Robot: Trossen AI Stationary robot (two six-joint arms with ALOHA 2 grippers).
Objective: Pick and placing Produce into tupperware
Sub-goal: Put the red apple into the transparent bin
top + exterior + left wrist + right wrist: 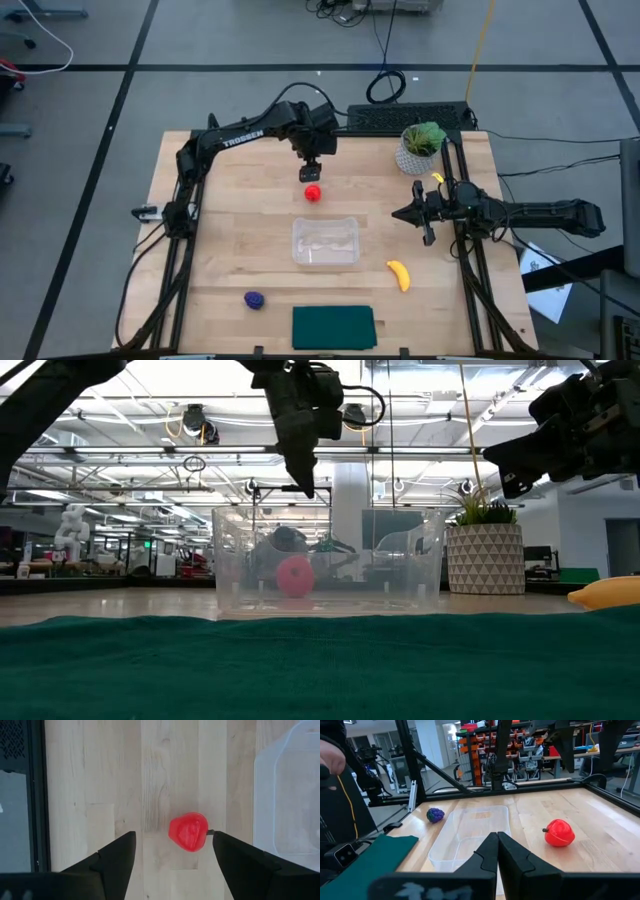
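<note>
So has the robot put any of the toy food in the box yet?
Not yet. The tub is empty. The left gripper hangs open above the red piece, not touching it. The banana and purple lump lie on the table. The right gripper waits shut at the side.

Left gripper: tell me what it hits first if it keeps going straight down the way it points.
The left gripper points down with open fingers straddling the red produce piece. It would likely meet that first; height above it is unclear.
</note>
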